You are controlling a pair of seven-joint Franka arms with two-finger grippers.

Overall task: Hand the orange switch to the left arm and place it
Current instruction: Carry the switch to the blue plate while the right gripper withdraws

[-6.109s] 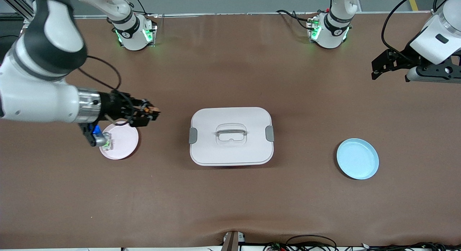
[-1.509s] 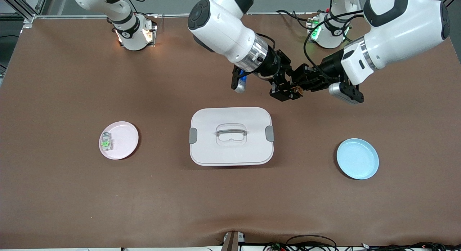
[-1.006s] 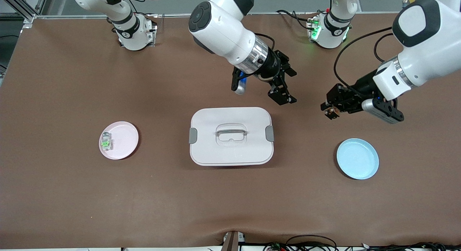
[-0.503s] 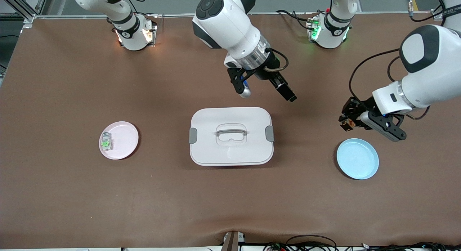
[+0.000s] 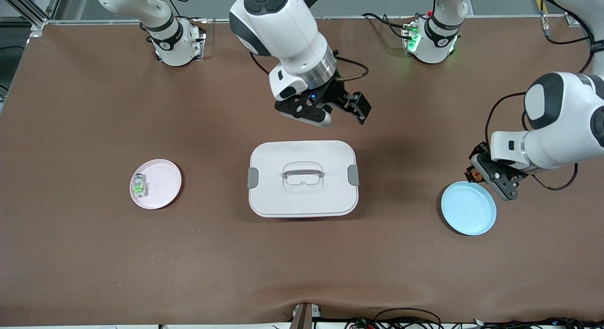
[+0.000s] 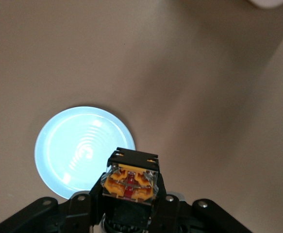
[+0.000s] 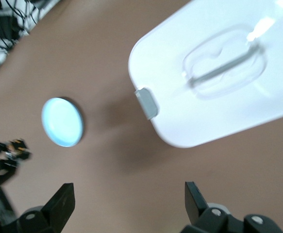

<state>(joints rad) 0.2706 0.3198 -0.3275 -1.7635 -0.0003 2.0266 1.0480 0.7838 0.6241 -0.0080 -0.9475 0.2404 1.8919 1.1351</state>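
One hand (image 5: pixel 473 174) has carried the orange switch (image 6: pixel 130 180) beside the blue plate (image 5: pixel 472 213).

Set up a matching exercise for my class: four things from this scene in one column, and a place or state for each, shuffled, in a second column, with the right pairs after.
Things
1. orange switch
2. green switch
3. right gripper
4. box

Places or states
A. lies on the pink plate
B. open, holding nothing
C. held in the left gripper, at the blue plate's edge
D. stands mid-table between the two plates

Pairs: 1-C, 2-A, 3-B, 4-D
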